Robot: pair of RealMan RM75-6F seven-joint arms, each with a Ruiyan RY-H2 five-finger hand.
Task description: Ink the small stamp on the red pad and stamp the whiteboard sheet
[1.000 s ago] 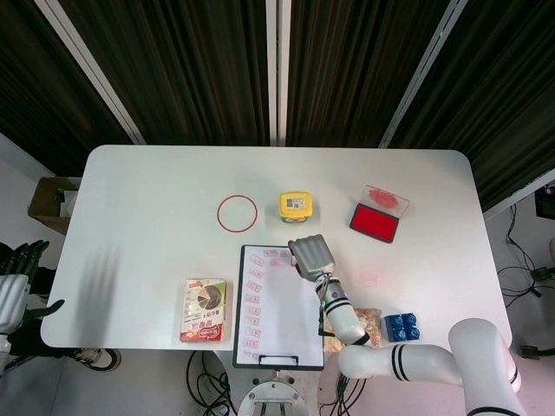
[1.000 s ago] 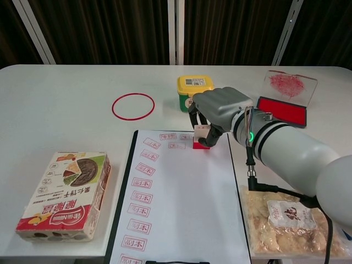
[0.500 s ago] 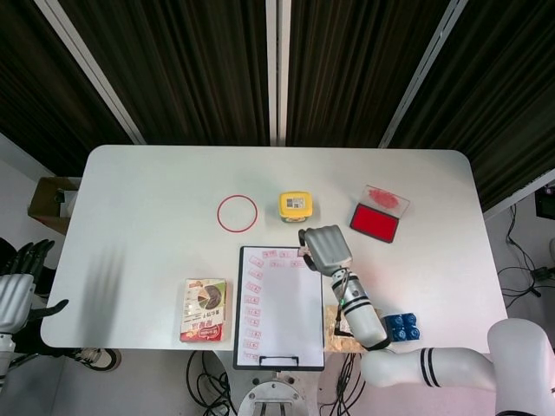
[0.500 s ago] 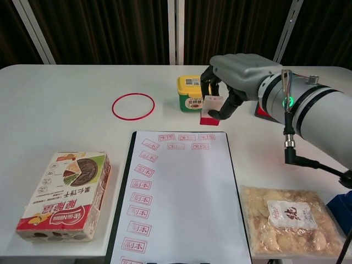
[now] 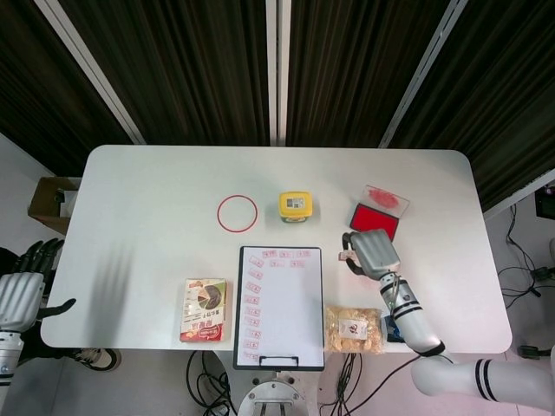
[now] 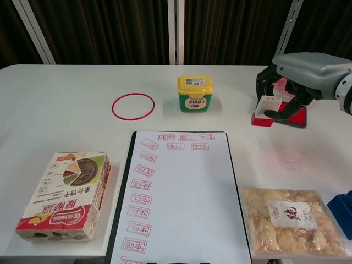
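My right hand pinches the small stamp, a white block with a red base, just above the table. It hovers at the left edge of the red ink pad, which the hand partly hides. In the head view the right hand and stamp sit just in front of the pad. The whiteboard sheet lies on its clipboard near the front, with red prints along its left side and top. My left hand hangs off the table's left side, fingers spread, holding nothing.
A yellow-lidded jar and a red ring lie behind the sheet. A snack box is left of it, a bag of snacks and a blue object right. The pad's clear lid lies behind the pad.
My right hand lifted the stamp off the sheet's top edge and carried it right to the ink pad. A new print shows in the sheet's second row.
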